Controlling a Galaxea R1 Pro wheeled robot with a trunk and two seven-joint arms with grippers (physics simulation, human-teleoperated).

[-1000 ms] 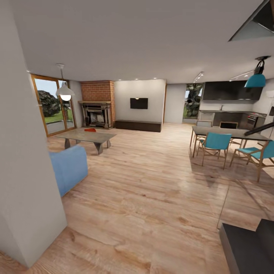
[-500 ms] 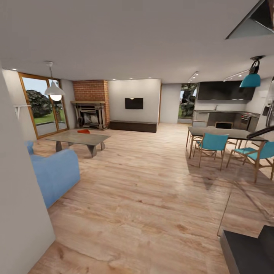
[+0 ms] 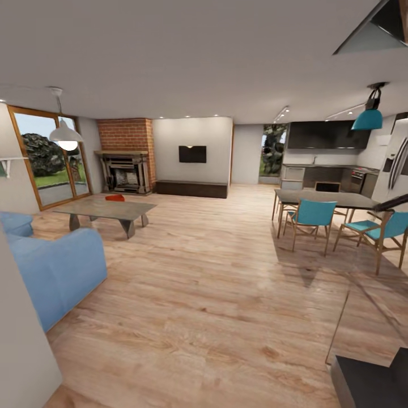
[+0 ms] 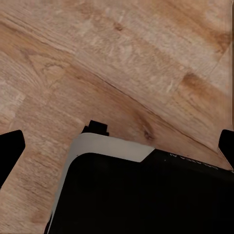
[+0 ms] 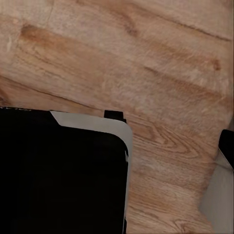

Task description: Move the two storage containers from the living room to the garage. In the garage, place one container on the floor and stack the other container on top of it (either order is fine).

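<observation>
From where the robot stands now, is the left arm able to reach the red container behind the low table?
Probably not. The red container sits behind the low table far across the wood floor, with a blue sofa between. The left gripper points down at the floor near the robot's base.

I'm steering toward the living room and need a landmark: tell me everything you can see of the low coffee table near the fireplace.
The coffee table is a low, long slab with a grey, stone-like top on dark angled legs, standing level on the light wood-plank floor. It sits in front of the brick fireplace, beyond the blue sofa and apart from it. A small orange-red object shows just behind its far edge, too small to identify.
</observation>
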